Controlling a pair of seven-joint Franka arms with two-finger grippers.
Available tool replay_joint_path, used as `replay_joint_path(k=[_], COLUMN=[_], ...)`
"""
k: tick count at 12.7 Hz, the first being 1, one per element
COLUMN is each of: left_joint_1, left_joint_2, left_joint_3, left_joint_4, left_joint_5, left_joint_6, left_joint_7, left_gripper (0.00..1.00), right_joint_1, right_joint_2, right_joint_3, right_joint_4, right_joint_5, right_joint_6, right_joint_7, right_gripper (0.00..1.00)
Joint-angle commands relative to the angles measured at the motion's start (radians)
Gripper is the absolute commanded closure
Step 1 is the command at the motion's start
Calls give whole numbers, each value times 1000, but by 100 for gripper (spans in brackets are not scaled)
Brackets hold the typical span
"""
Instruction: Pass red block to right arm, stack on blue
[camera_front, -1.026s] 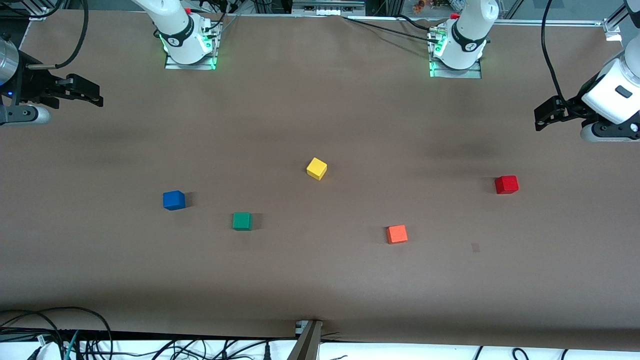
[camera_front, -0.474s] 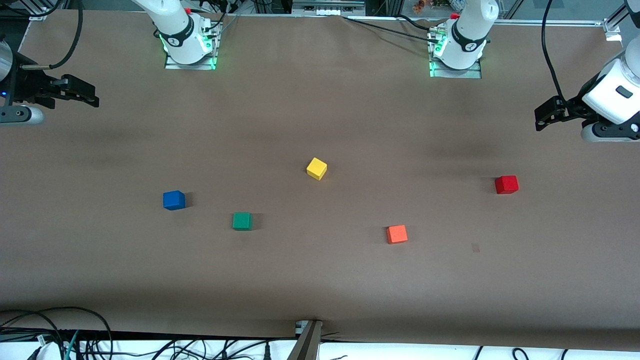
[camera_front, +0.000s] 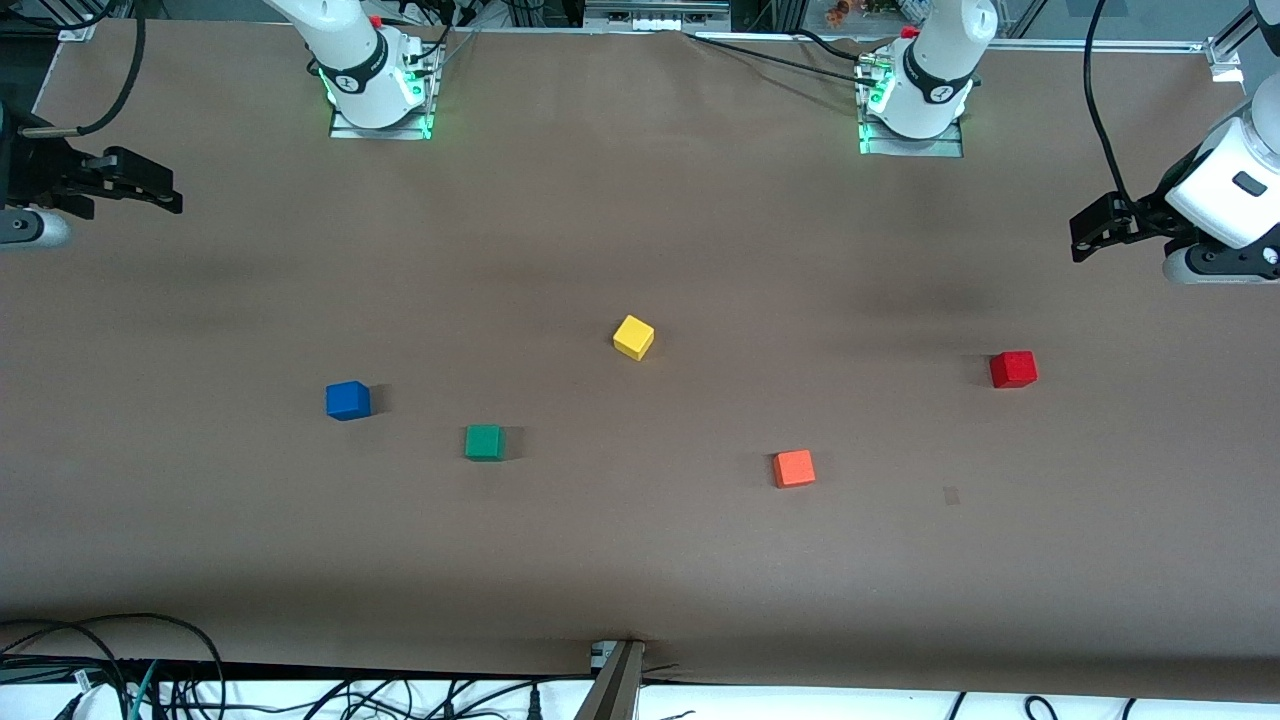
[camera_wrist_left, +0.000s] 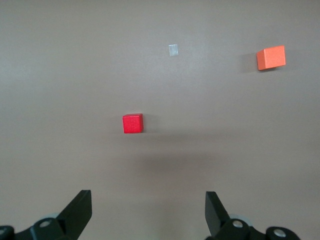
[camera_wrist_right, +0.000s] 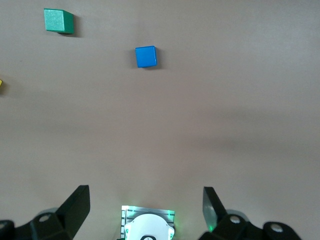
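The red block (camera_front: 1013, 369) sits alone on the brown table (camera_front: 640, 560) toward the left arm's end, with the orange cube (camera_front: 794, 468) nearer the front camera and toward the middle, well apart from it. The left gripper (camera_front: 1085, 232) hangs high over the table's edge at that end, its jaws spread wide and empty — in the left wrist view the red block (camera_wrist_left: 133, 123) lies on bare paper ahead of the parted fingers. The right gripper (camera_front: 160, 195) hovers at the right arm's end, jaws likewise wide and holding nothing. The blue cube (camera_front: 347, 400) rests toward that end, the green cube (camera_front: 484, 442) beside it and a little nearer the front camera; the yellow cube (camera_front: 633, 337) sits mid-table. The red block looks light, rigid and flat-faced (probably painted wood, so perhaps a little slick) — best pinched across two parallel side faces, low enough to leave room for the second gripper at handover.
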Motion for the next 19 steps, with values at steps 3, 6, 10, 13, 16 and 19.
replay_joint_path(k=[3,6,10,13,16,19], left_joint_1=[8,8,10,8,10,13], left_joint_2=[12,12,12,12,12,12], left_joint_3=[-2,-2,-2,-2,-2,0], left_joint_4=[31,31,31,31,31,25], left_joint_5=[-12,-12,-12,-12,-12,-10], left_joint_6=[-24,-24,-24,-24,-24,-24], left_joint_7=[19,19,19,19,20,23], left_gripper=[0,0,0,0,0,0], right_joint_1=[-7,-5,5,5,5,7], right_joint_2=[19,19,19,20,20,25], right_joint_3=[2,-3,2,5,5,5], right_joint_4=[24,24,24,24,24,24], right_joint_5=[0,0,0,0,0,0], right_joint_6=[-4,-4,13,21,21,21], right_joint_7=[-16,-10,-5,-5,-4,-2], right_gripper=[0,0,0,0,0,0])
